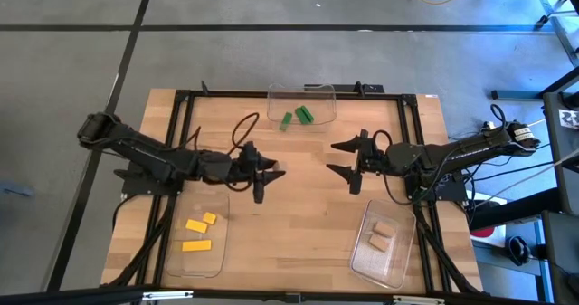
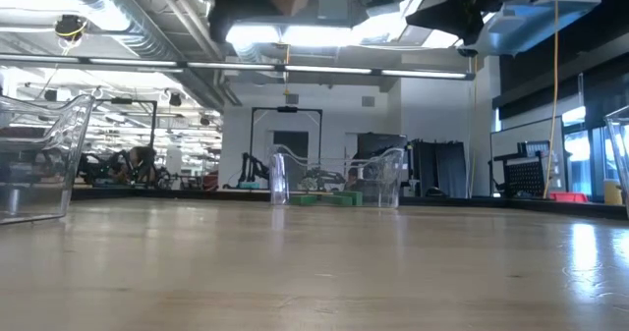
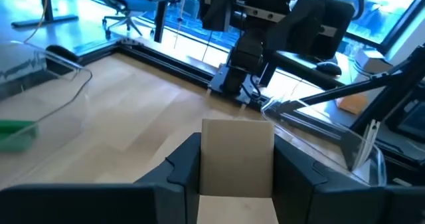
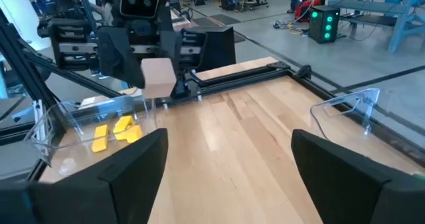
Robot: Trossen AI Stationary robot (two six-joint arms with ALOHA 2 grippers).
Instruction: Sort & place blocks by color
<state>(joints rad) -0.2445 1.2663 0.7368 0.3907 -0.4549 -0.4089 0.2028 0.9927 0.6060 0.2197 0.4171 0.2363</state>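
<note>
block in left gripper [image 3: 237, 159]: showing pale tan;
blocks beside it [image 1: 199, 232]: yellow;
far blocks [image 1: 296, 117]: green;
table [image 1: 298, 196]: light wood

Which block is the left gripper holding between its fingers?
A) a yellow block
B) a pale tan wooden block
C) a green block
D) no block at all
B: the left wrist view shows a pale tan wooden block clamped in the left gripper, and the right wrist view shows the same block held above the table.
</note>
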